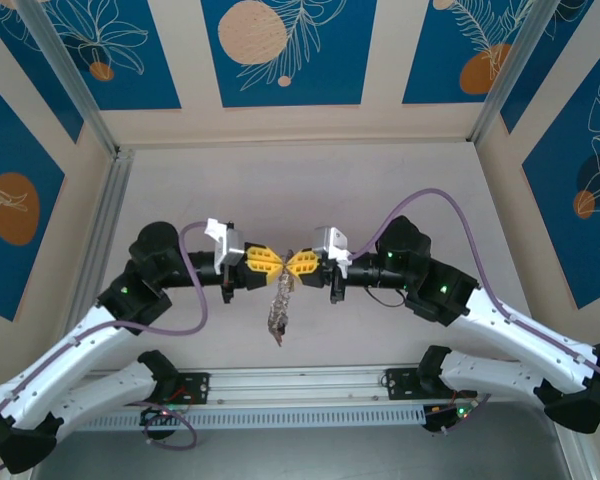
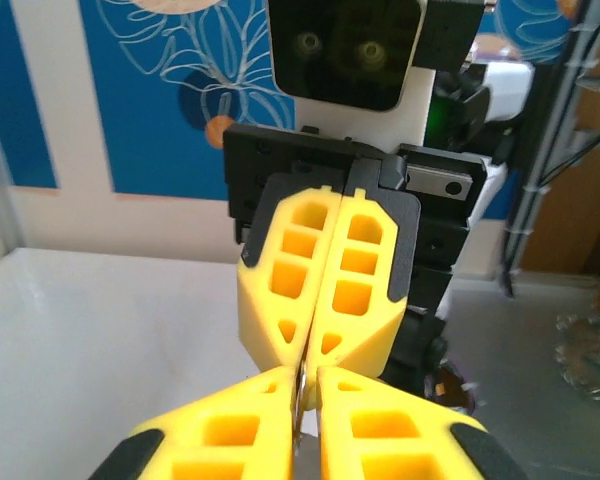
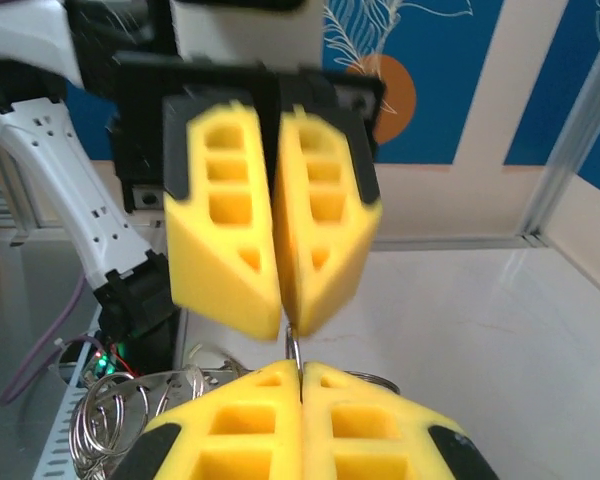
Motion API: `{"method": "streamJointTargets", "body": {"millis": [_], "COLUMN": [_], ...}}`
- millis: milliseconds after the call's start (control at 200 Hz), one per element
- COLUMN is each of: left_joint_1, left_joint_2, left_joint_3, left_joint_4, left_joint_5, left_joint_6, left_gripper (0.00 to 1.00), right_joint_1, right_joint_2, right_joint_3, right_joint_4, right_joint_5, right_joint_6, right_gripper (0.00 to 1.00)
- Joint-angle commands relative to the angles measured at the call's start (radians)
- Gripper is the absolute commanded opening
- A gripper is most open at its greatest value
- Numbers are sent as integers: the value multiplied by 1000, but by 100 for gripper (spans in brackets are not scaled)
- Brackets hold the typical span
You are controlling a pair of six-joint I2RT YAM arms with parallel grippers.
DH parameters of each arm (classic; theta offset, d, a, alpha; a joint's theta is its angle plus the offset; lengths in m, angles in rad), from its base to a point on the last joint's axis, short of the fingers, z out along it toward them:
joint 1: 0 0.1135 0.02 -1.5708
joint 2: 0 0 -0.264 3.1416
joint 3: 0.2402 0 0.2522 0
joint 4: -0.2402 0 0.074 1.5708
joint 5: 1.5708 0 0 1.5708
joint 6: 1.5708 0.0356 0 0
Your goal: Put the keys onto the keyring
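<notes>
White table (image 1: 280, 180) under blue wall panels (image 1: 280, 50); above it, left gripper (image 1: 276, 262) and right gripper (image 1: 296, 264) tip to tip, fingers of each pressed together on one thin metal sliver (image 2: 300, 392). Hanging from that pinch, keyring (image 1: 279, 312) as a silvery bunch. Cannot tell keys from ring, nor spot any coloured tag. Judged mid-threading: no key confirmed on, threading probably left to finish.

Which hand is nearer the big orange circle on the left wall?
Left. The left hand is on the same side of centre as the orange circle; the right hand faces it tip to tip, just beyond. Both pinch the metal bunch hanging between them.
</notes>
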Motion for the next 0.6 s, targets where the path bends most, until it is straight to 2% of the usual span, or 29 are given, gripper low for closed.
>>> {"method": "streamJointTargets", "body": {"millis": [0, 370, 595], "left_joint_1": [-22, -84, -93], "left_joint_2": [24, 85, 71], "left_joint_3": [121, 210, 212], "left_joint_4": [-353, -511, -517], "left_joint_5": [-114, -271, -276], "left_joint_6": [204, 309, 316], "left_gripper": [15, 21, 24], "right_joint_1": [-11, 38, 83], "right_joint_2": [20, 97, 140], "right_joint_3": [78, 190, 223], "right_joint_4": [-144, -288, -342], "right_joint_5": [72, 109, 121], "right_joint_6": [-47, -124, -163], "right_gripper": [0, 0, 0]}}
